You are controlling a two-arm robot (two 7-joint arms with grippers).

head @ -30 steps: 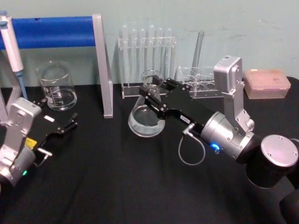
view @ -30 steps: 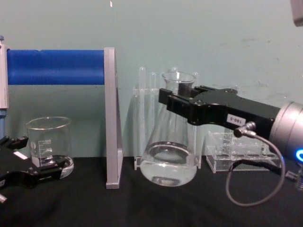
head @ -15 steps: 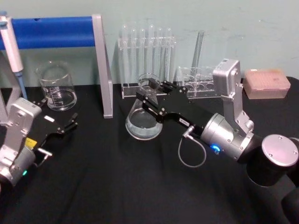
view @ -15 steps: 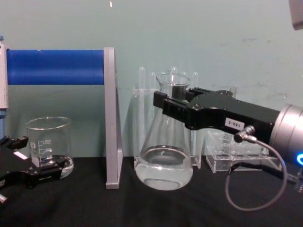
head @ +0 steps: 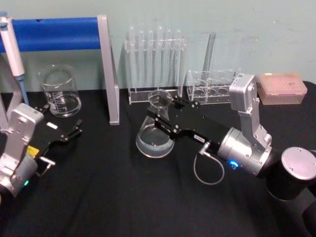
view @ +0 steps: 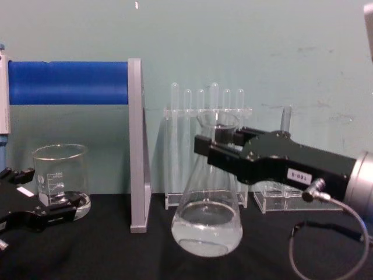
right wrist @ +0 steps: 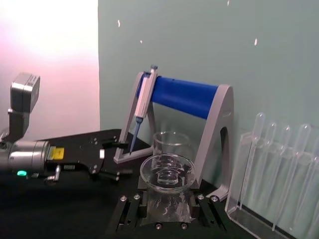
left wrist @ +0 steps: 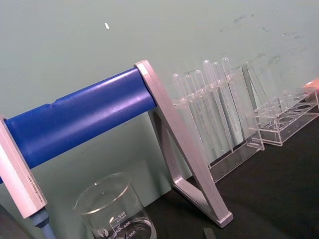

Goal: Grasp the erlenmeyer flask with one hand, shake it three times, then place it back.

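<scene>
The erlenmeyer flask [head: 154, 132] is clear glass with a little clear liquid in its wide base, upright near the table's middle. My right gripper [head: 164, 114] is shut on its narrow neck just under the rim, reaching in from the right. In the chest view the flask [view: 207, 230] hangs at or just above the black cloth, with the right gripper [view: 218, 153] clamped across the neck. The right wrist view looks down on the flask's round rim [right wrist: 167, 172] between the two fingers [right wrist: 132, 209]. My left gripper [head: 63, 121] rests open and idle at the left, near the beaker.
A glass beaker [head: 60, 91] stands at the back left under a blue-barred pipette stand [head: 54, 33] holding a pipette [head: 12, 49]. A test tube rack [head: 155, 59], a second clear rack [head: 210, 86] and a pink tip box [head: 282, 89] line the back wall.
My right gripper has carried the flask downward and toward me, away from the test tube rack. The left arm has not moved.
</scene>
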